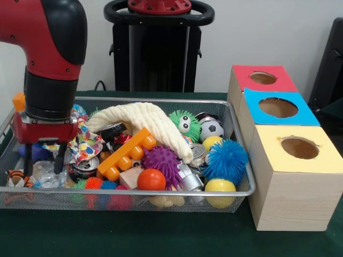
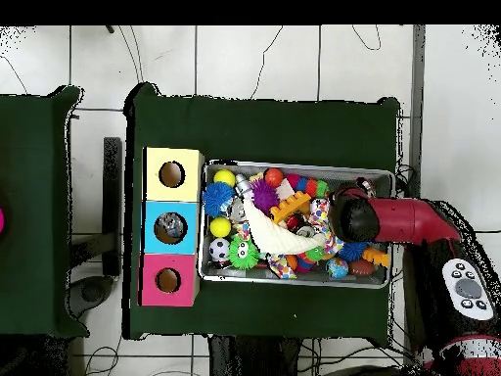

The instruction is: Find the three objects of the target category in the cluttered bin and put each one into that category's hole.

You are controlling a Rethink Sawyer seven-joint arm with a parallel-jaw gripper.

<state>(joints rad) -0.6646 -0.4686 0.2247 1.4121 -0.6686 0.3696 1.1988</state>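
Observation:
My gripper (image 1: pixel 44 157) hangs at the left end of the wire mesh bin (image 1: pixel 128 191), fingers spread open and lowered among the clutter. Between and behind the fingers (image 1: pixel 60 155) lie a blue item (image 1: pixel 36 152) and crumpled clear plastic (image 1: pixel 47 174); neither is gripped. Three boxes stand right of the bin, with a red-topped hole (image 1: pixel 262 78), a blue-topped hole (image 1: pixel 277 107) and a yellow-topped hole (image 1: pixel 299 148). In the overhead view the arm's wrist (image 2: pixel 349 217) covers the gripper over the bin (image 2: pixel 382 176).
The bin holds a cream cloth (image 1: pixel 144 120), orange brick (image 1: pixel 127 153), purple spiky ball (image 1: pixel 161 160), orange ball (image 1: pixel 151 180), blue spiky ball (image 1: pixel 225 160), yellow ball (image 1: pixel 220 187), green fuzzy ball with eyes (image 1: pixel 185 124), small soccer ball (image 1: pixel 211 128), cans (image 1: pixel 84 168) and a polka-dot cloth (image 1: pixel 86 140).

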